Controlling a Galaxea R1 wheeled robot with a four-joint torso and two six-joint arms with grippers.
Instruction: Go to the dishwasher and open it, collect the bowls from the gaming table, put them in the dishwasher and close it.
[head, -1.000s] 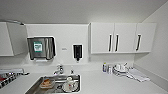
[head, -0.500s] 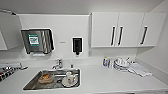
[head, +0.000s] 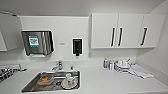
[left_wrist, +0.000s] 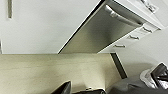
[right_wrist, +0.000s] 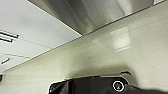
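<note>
A: Where does the dishwasher (left_wrist: 105, 30) sit?

B: In the left wrist view its steel front panel shows shut, flush with the white cabinet fronts (left_wrist: 45, 25) on either side, a long bar handle (left_wrist: 120, 16) along one edge. A row of small drawers (left_wrist: 135, 37) with slim handles lies just beside it. The pale floor (left_wrist: 50, 72) runs up to its base.

A: And from the other arm?

B: The right wrist view catches the same brushed steel panel (right_wrist: 95, 12), close, with a white door (right_wrist: 30, 25) beside it and the glossy floor (right_wrist: 112, 50) reflecting light.

A: What of the claws?

B: Dark parts of the robot edge into both wrist views, but the fingers cannot be made out. Whether either claw is apart or together, one cannot tell.

A: What does the head camera see?

B: A white countertop (head: 112, 80) with a steel sink (head: 53, 81) set in it. Inside the sink lie an orange-brown container (head: 45, 80) and a white cup on a plate (head: 70, 81). A tap (head: 58, 66) stands behind it. On the wall hang a steel paper-towel box (head: 37, 42) and a black soap dispenser (head: 77, 46).

A: Further out?

B: White wall cupboards (head: 125, 30) with dark handles. Below them, a stack of plates (head: 122, 66), small bottles (head: 108, 64) near it, and folded cloths (head: 140, 71) beside the stack.
</note>
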